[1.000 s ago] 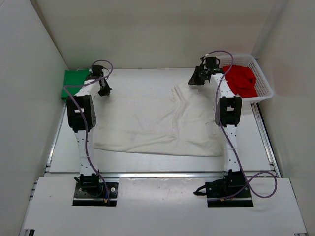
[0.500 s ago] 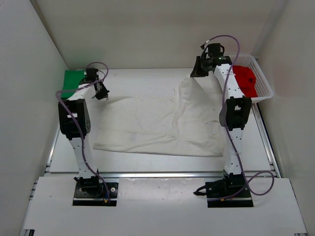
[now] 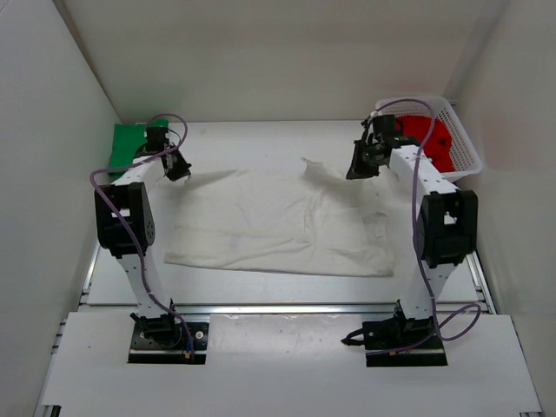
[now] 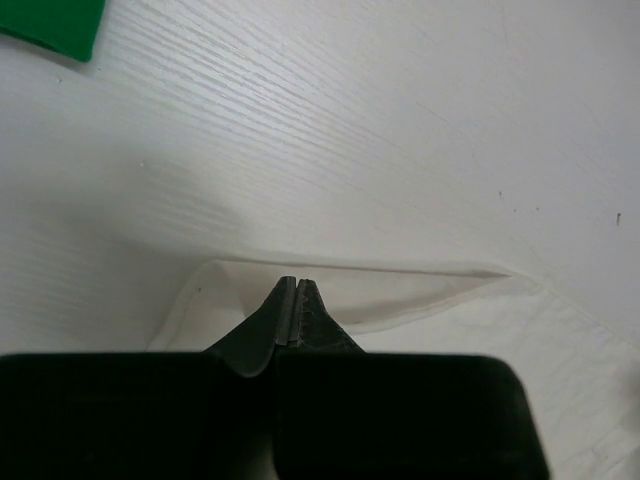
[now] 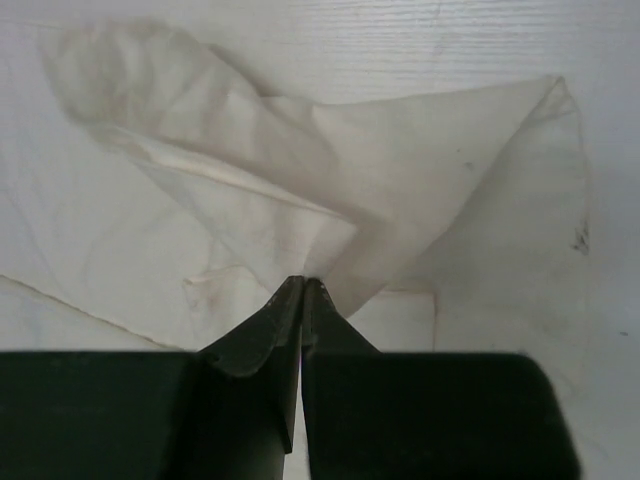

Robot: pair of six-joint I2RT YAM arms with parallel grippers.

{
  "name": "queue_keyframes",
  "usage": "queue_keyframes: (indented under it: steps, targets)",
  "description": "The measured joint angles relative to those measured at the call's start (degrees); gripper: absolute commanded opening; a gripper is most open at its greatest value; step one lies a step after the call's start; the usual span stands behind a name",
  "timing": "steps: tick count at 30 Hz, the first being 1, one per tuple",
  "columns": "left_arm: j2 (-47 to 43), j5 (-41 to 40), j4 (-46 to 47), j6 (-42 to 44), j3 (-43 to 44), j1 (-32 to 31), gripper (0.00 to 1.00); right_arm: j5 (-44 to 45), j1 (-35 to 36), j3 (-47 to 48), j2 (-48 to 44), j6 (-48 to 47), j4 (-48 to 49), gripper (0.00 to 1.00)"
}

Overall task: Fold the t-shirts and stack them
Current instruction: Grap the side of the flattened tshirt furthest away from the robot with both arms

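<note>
The off-white t-shirt (image 3: 261, 226) lies spread across the middle of the table (image 3: 261, 139). My left gripper (image 3: 180, 169) is pinched together on its far-left corner. My right gripper (image 3: 358, 167) is clamped on a fold at its far-right edge, and the cloth tents up to my fingertips. The green t-shirt (image 3: 129, 143) lies folded at the far-left corner. The red t-shirt (image 3: 430, 139) sits in the white mesh basket (image 3: 465, 161) at far right.

White arms (image 3: 143, 269) with black joints — purple cables (image 3: 400, 101), black bases (image 3: 169, 340).
</note>
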Motion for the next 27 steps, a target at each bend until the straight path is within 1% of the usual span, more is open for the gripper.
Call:
queue_keyframes:
  steps: [2,6,10,13,16,23,27]
  targets:
    - [-1.46,0.28,0.33,0.00,-1.25,0.22,0.00,0.35,-0.50,-6.51,-6.62,0.81,2.93,0.00]
    - [-4.52,0.96,1.44,-0.04,-4.26,0.52,0.00,0.31,-0.92,-15.02,-17.57,2.29,7.02,0.00]
    - [-7.91,1.44,1.75,-0.17,-7.28,1.44,0.00,-0.09,-0.98,-22.10,-25.59,3.54,10.67,0.00]
    - [-10.88,1.51,2.25,-0.24,-9.44,2.08,0.00,-0.59,-1.01,-27.50,-30.75,4.46,11.58,0.00]
    - [-13.92,1.53,3.21,-0.52,-11.96,2.73,0.00,-0.98,-1.01,-30.08,-34.51,4.68,11.28,0.00]
    - [-20.79,2.01,5.09,-1.49,-16.52,3.89,0.00,-1.55,-1.36,-32.15,-44.24,4.48,10.27,0.00]
    - [-24.17,2.45,6.71,-1.97,-19.85,4.98,0.00,-1.73,-2.54,-38.29,-52.52,4.50,10.32,0.00]
